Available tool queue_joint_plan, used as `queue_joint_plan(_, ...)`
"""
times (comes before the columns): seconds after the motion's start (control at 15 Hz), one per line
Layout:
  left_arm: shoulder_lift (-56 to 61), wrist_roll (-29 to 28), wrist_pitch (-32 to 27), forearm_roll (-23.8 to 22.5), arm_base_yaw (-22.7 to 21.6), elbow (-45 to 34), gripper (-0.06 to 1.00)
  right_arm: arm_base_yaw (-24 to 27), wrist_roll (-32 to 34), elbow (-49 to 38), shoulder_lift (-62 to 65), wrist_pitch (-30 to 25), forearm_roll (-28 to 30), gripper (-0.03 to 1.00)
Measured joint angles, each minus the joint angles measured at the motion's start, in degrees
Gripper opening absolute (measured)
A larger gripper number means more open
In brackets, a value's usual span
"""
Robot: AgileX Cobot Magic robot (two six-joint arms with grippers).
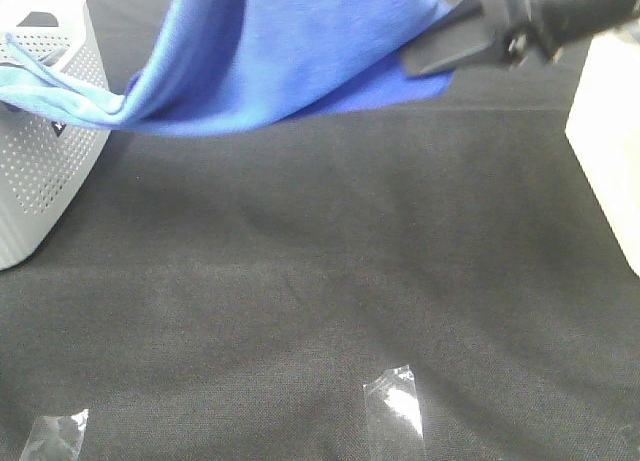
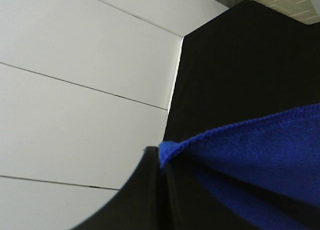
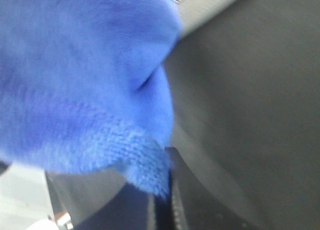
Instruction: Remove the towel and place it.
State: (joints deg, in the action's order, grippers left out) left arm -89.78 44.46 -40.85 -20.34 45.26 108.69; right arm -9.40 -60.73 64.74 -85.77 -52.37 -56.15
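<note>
towel (image 1: 290, 51), royal blue and fuzzy, hangs stretched in the air across the top of the exterior frame, sagging from the upper right down toward the upper left, clear of the desk (image 1: 320, 281). its left end looks paler and bunched where it crosses the top of the grey perforated basket (image 1: 45, 171) at the left edge of the frame.

its right end is clamped in the right fingers (image 1: 450, 49), black and pressed together on the cloth near the upper right corner. the right wrist view shows the towel (image 3: 75, 65) close and blurred, its stitched edge pinched where the right fingers (image 3: 190, 205) meet.

in the left wrist view the left fingers (image 2: 145, 190) are clenched on a corner of the towel (image 2: 260, 150), and the hem runs out from their tips above the black desk (image 2: 225, 65). pale panels (image 2: 75, 90) with thin seams lie beyond the desk edge.

black cloth with soft wrinkles covers the desk. on it, along the bottom of the exterior frame, sit a clear tape strip (image 1: 55, 436) near the lower left corner and a second tape strip (image 1: 393, 406) just right of the middle. a white object (image 1: 610, 141) stands at the right edge.
</note>
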Motion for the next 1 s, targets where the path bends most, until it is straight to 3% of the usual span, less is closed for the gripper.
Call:
queue_joint_plan(0.2, -2.5, -1.5, 3.4, -0.3, -4.3, 0.0, 0.00, -0.2, 20.7, 14.7, 0.0, -1.2, 20.6, 0.02)
queue_joint_plan(0.33, -4.4, -1.7, 10.2, -0.3, -6.8, 0.0, 0.00, -0.2, 27.4, 25.3, -0.5, -1.4, 29.7, 0.01)
queue_joint_plan(0.53, -8.0, -1.7, 27.0, -0.3, -11.9, 0.0, 0.00, -0.2, 29.6, 41.8, -5.6, -1.1, 32.3, 0.01)
queue_joint_plan(0.67, -10.5, -2.3, 38.4, -0.3, -15.0, 0.0, 0.00, -0.3, 30.2, 50.5, -10.5, 1.8, 32.3, 0.01)
queue_joint_plan(0.87, -14.7, -2.6, 57.9, 0.1, -18.6, 0.0, 0.00, -0.3, 30.3, 58.7, -16.6, 10.4, 32.0, 0.01)
queue_joint_plan(1.0, -17.0, -2.8, 66.7, 4.0, -20.9, 0.0, 0.00, -0.3, 30.3, 61.4, -19.3, 17.4, 31.2, 0.01)
